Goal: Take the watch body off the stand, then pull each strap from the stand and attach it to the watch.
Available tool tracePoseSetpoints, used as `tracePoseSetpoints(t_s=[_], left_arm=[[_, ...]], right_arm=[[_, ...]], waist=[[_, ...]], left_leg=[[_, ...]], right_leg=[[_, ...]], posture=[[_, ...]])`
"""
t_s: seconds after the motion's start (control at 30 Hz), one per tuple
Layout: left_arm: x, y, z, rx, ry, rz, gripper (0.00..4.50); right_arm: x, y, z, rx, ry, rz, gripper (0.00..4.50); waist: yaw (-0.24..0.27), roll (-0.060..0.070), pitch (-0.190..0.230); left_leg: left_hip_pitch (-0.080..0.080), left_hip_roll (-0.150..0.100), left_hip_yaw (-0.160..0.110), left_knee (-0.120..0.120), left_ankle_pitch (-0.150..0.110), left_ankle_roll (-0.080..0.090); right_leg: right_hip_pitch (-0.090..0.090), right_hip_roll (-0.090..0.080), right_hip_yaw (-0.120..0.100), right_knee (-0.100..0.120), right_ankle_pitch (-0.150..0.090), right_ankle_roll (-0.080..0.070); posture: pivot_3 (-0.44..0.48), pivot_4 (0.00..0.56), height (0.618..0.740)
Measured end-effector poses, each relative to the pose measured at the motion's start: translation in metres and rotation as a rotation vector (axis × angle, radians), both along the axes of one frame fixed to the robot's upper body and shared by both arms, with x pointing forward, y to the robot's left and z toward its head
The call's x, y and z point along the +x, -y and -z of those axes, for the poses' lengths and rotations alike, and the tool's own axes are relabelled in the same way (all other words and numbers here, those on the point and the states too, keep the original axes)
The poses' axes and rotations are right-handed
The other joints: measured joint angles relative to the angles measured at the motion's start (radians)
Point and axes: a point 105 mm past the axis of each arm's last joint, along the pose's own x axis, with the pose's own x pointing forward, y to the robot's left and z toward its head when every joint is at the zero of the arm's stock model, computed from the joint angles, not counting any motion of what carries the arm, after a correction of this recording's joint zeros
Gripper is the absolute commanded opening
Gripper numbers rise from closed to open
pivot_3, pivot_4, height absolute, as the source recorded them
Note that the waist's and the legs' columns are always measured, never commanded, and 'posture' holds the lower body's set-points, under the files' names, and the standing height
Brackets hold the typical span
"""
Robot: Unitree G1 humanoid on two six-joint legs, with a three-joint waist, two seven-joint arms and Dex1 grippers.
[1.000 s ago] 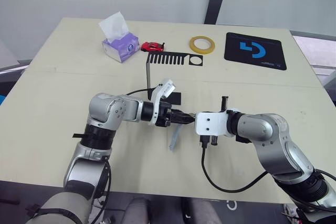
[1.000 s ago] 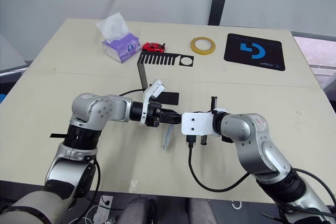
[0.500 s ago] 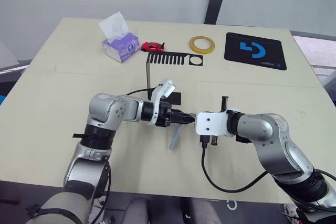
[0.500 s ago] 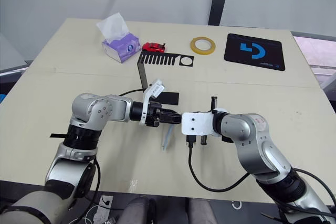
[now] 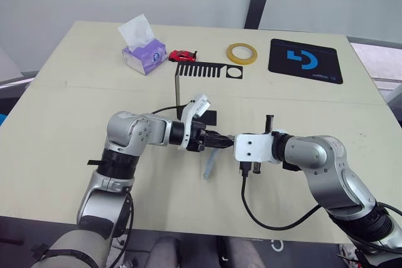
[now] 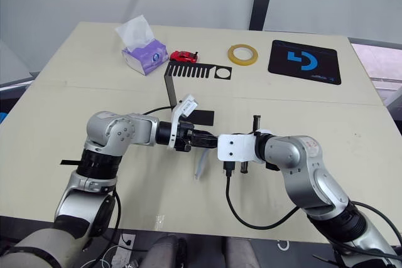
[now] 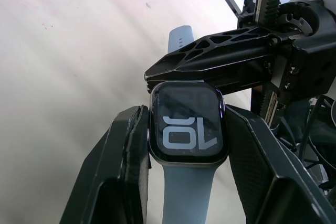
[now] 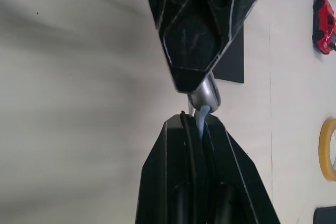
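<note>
We hold the watch body (image 7: 188, 129) in our left gripper (image 7: 186, 145). Its two black fingers (image 7: 123, 161) press on the two sides of the watch. The screen is dark and shiny with pale marks on it. One blue-grey strap (image 7: 186, 192) is on the watch already and runs down between the fingers.

Our right gripper (image 8: 197, 121) meets the watch from the other side. Its fingers are pressed close together and pinch the end of the second strap (image 8: 201, 116). That strap end touches the silvery rim of the watch.

The two grippers meet above the table (image 5: 63, 123), just in front of the stand (image 5: 188, 86). A pale strap end (image 5: 208, 166) hangs down below them toward the table.

Behind the stand sit a little red toy car (image 5: 183, 55) and a tissue box (image 5: 144, 53). A yellow tape ring (image 5: 242, 53) and a black mouse pad (image 5: 306, 60) lie on the far side of the stand.
</note>
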Motion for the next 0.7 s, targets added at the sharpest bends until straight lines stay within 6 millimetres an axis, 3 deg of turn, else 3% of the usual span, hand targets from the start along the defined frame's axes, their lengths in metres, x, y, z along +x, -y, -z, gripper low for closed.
tracePoseSetpoints(t_s=[0.4,0.5,0.7], left_arm=[[0.001,-0.001,0.000,0.008,0.014,0.003,1.74],[0.001,-0.001,0.000,0.012,0.038,0.016,1.74],[0.000,-0.004,0.001,0.029,0.088,0.052,1.74]], right_arm=[[0.000,0.000,0.000,-0.001,0.002,0.000,0.00],[0.000,0.000,-0.002,0.002,0.008,-0.005,1.08],[-0.013,0.005,-0.025,0.043,0.036,-0.039,4.19]], waist=[[0.000,0.000,0.000],[0.000,0.000,0.000],[0.000,0.000,0.000]], left_leg=[[0.000,0.000,0.000,0.000,0.000,0.000],[0.000,0.000,0.000,0.000,0.000,0.000],[0.000,0.000,0.000,-0.001,0.000,0.000]], right_leg=[[0.000,0.000,0.000,0.000,0.000,0.000],[0.000,0.000,0.000,0.000,0.000,0.000],[0.000,0.000,0.000,-0.001,0.000,0.000]], posture=[[0.000,0.150,0.738],[0.000,0.150,0.738],[0.000,0.150,0.738]])
